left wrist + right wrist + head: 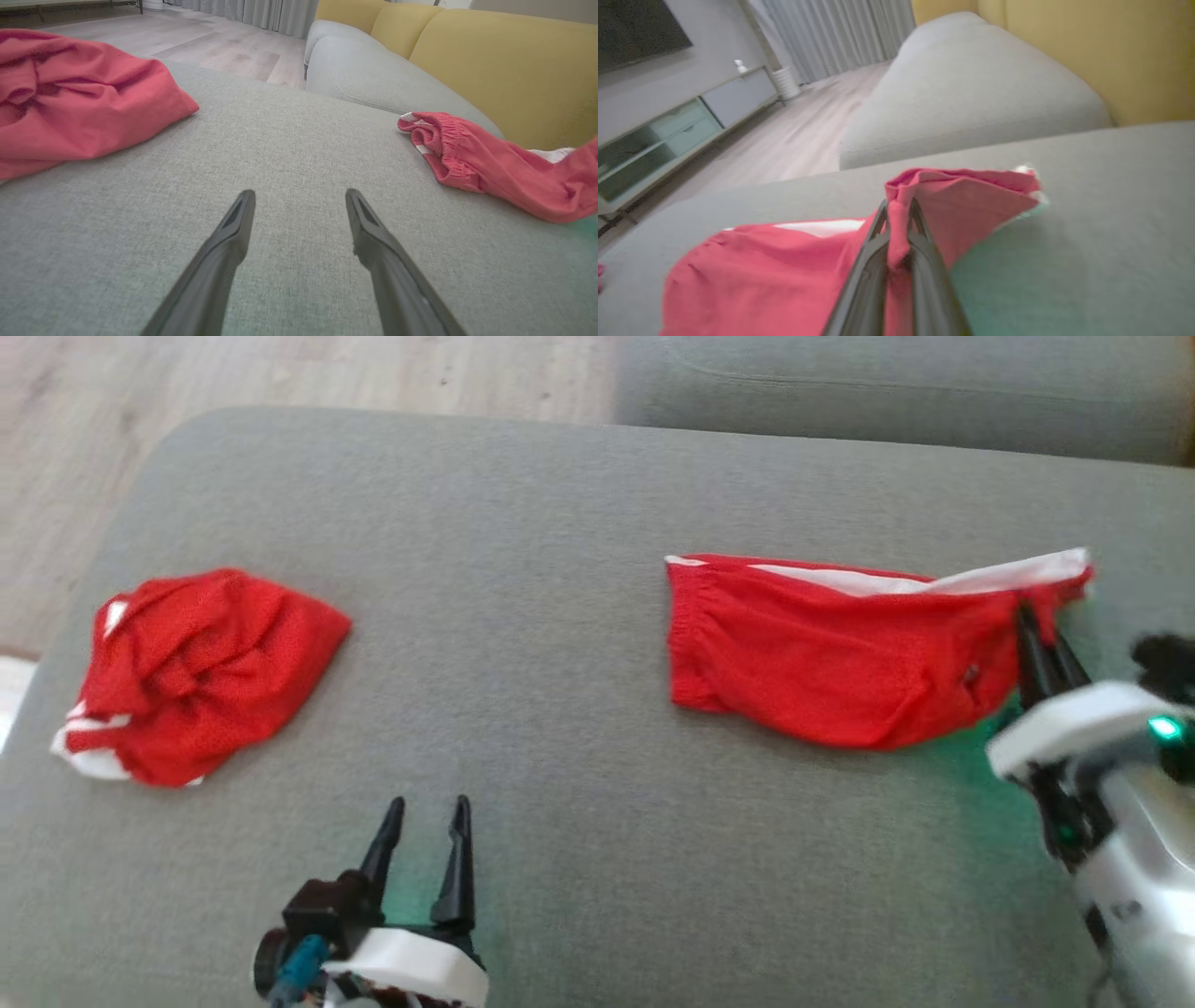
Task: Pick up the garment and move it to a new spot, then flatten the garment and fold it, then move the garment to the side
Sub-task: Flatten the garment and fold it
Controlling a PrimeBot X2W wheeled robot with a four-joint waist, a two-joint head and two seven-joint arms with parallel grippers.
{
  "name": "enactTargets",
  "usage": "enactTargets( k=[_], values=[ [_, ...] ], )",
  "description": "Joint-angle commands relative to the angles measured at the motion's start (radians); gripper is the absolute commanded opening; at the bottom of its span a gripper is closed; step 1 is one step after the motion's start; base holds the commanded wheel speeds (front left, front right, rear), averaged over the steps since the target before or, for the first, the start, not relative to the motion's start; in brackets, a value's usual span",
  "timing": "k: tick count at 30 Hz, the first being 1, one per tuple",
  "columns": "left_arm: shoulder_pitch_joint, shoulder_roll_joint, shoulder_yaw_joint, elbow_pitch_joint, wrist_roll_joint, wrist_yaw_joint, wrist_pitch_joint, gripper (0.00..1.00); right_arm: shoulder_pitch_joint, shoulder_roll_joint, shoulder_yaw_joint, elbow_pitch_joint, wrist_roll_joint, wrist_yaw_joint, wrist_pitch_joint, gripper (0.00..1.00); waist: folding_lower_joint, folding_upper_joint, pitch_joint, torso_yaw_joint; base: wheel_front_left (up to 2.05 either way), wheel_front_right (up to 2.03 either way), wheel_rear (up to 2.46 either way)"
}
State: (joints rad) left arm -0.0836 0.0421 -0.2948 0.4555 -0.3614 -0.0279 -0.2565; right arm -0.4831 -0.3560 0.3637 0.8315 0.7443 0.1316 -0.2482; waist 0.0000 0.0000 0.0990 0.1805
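The garment (pixel 201 672) lies as a folded-over red mesh bundle with white patches at the left of the grey cushion, and it fills the upper left of the left wrist view (pixel 70 102). My left gripper (pixel 428 817) (pixel 299 200) hovers open and holds nothing, near the cushion's front edge, well right of the bundle. A second red piece (pixel 822 653) (pixel 490 163) with an elastic band and a white stripe lies at the right. My right gripper (pixel 1032 616) (pixel 899 205) is shut on a pinched fold at its right end, lifting that corner (pixel 962 196).
The grey cushion (pixel 523 523) is bare between the two red pieces. Another grey seat (pixel 887 392) adjoins it at the back right, with yellow backrests (pixel 490 51) behind. Wooden floor (pixel 280 373) lies beyond the cushion's far left edge.
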Motion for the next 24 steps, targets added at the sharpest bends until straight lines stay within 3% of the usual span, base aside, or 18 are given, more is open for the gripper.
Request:
enactTargets(
  k=[1,6,12,13,14,19,24],
  values=[
    [-0.029,0.008,0.018,-0.025,-0.006,-0.005,-0.005,1.0,-0.048,0.005,0.019,-0.048,-0.017,-0.001,-0.013,0.0,0.0,0.0,0.006,0.025,0.0,0.0,0.0],
    [-0.028,0.008,-0.023,-0.017,-0.032,-0.007,-0.005,1.0,-0.107,0.098,0.149,-0.094,-0.069,-0.001,-0.005,0.0,0.0,0.0,0.008,0.121,0.0,0.0,0.0],
    [-0.017,0.008,-0.026,-0.007,-0.034,-0.009,-0.005,1.0,-0.108,0.176,0.255,-0.026,-0.073,-0.001,0.02,0.0,0.0,0.0,0.005,0.208,0.0,0.0,0.0],
    [-0.014,0.008,-0.026,-0.002,-0.033,-0.011,-0.005,1.0,-0.104,0.184,0.262,-0.004,-0.071,-0.001,0.022,0.29,0.0,0.0,0.004,0.216,0.0,0.0,0.0],
    [-0.013,0.008,-0.022,0.001,-0.031,-0.013,-0.005,1.0,-0.101,0.193,0.263,0.016,-0.069,-0.001,0.02,1.0,0.0,0.0,0.002,0.22,0.0,0.0,0.0],
    [-0.012,0.008,0.008,-0.001,-0.016,-0.012,-0.005,1.0,-0.087,0.215,0.271,0.053,-0.076,-0.001,-0.004,1.0,0.0,0.0,-0.009,0.203,0.0,0.0,0.0],
    [-0.023,0.008,0.033,-0.019,0.02,-0.011,-0.005,1.0,-0.064,0.196,0.202,-0.018,-0.097,-0.001,-0.013,1.0,0.0,0.0,-0.016,0.134,0.0,0.0,0.0]
  ],
)
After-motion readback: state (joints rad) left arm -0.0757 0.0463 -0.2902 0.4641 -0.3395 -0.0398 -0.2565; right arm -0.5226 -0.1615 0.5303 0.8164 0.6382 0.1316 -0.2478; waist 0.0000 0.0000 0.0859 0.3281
